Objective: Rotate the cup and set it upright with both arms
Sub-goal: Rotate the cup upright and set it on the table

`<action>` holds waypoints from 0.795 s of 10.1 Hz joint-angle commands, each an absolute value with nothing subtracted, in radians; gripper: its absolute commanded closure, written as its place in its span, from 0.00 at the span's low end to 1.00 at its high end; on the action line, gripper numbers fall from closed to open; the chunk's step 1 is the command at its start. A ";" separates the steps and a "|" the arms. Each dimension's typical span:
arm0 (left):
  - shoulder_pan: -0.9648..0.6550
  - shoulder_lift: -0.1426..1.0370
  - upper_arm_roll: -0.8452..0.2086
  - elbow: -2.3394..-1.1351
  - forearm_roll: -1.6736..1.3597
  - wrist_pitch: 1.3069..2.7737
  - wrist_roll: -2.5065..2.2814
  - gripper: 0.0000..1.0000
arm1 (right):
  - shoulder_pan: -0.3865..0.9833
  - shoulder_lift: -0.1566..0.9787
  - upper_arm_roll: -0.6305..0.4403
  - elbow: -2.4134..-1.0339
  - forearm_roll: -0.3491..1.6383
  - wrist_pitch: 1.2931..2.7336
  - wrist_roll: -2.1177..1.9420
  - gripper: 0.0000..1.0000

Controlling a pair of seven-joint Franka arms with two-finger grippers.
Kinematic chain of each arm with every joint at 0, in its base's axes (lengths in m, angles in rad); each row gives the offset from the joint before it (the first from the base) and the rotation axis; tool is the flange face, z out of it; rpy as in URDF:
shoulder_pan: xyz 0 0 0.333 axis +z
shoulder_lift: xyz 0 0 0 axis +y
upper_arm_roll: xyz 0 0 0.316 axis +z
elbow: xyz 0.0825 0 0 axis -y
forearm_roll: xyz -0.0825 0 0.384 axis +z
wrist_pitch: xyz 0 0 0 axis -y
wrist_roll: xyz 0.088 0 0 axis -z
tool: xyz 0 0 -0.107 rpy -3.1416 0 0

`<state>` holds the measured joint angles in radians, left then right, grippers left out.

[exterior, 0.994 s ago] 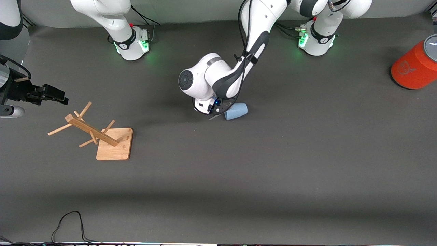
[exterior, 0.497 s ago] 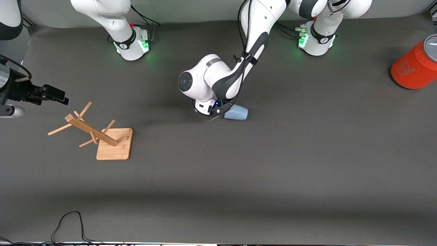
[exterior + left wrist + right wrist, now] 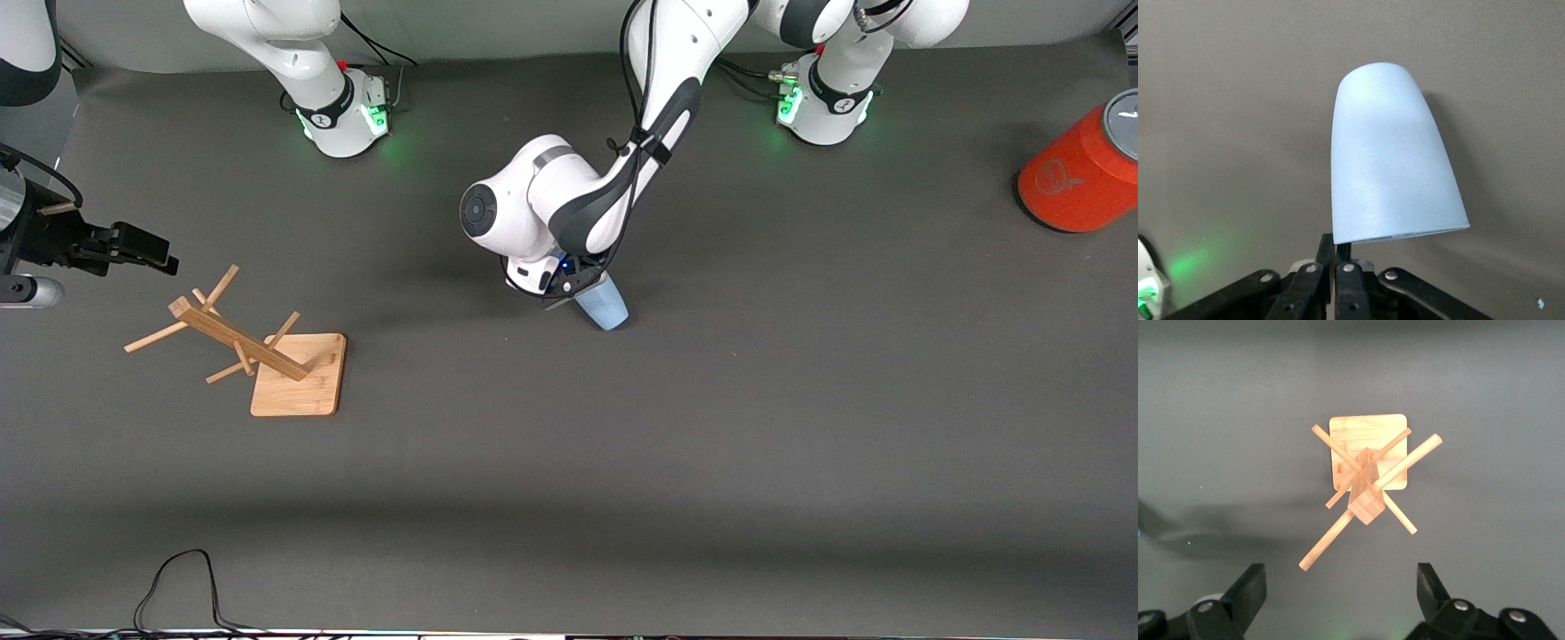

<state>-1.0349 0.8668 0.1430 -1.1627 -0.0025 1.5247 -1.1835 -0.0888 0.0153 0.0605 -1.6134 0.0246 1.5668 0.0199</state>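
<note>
Grey tabletop carries all. Orange can stands at left arm's end, clear of work. Wooden rack sits under right hand, which waits spread wide. Left hand, mid-tabletop, pinches cup by rim, fingers narrow, so wrist turn can swing cup toward upright.

Matt light-blue plastic cup; pale smooth wooden peg rack; dull dark cloth-like table cover.
</note>
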 commanded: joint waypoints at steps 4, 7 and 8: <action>-0.849 0.833 0.141 -1.089 -0.289 1.297 -0.731 1.00 | -0.097 0.000 0.066 -1.632 -0.031 1.591 -0.003 0.00; -0.798 0.845 0.135 -1.101 -0.420 1.278 -0.548 1.00 | -0.097 0.005 0.066 -1.628 -0.029 1.586 0.000 0.00; -0.796 0.845 0.130 -1.120 -0.446 1.260 -0.481 1.00 | -0.097 0.006 0.066 -1.628 -0.029 1.586 0.002 0.00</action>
<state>-0.7794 0.8438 0.1382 -1.1058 -0.4132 1.2840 -0.5545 -0.0892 0.0152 0.0604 -1.6145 -0.0112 1.5722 0.0198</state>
